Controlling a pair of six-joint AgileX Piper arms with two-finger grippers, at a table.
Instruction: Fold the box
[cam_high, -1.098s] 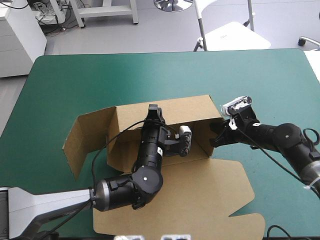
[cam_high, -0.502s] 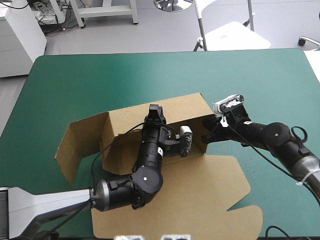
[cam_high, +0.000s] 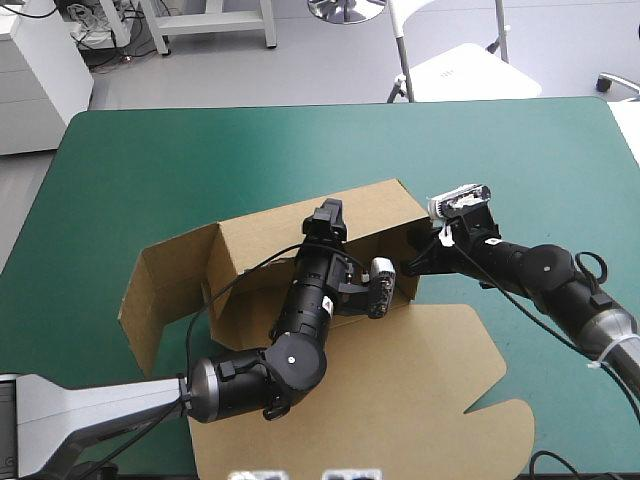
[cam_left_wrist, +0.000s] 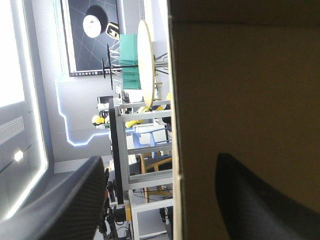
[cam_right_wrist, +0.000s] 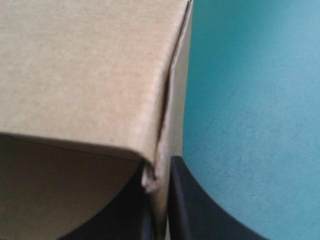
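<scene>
The right gripper (cam_right_wrist: 157, 167) was pinched all but shut on the box (cam_right_wrist: 85, 65). One black finger (cam_right_wrist: 192, 205) sat outside a raised wall and the other inside it, at an upright corner fold where the board's edge was crumpled. The teal-green tabletop (cam_right_wrist: 250, 100) lay just beyond that corner. From above, this gripper (cam_high: 410, 262) held the right-hand end of the box (cam_high: 250, 300), where the far wall (cam_high: 375, 210) met a short side wall.

The left gripper (cam_left_wrist: 160, 157) stood wide, its fingers (cam_left_wrist: 65, 200) set either side of a wall's edge without clamping it. In the high view it (cam_high: 325, 212) reached over the top of the far wall near its middle.

The box sat mid-tabletop (cam_high: 200, 150), partly formed. A flap (cam_high: 165, 285) was raised toward the left edge, and the lid (cam_high: 420, 400) lay flat, running to the near edge.
</scene>
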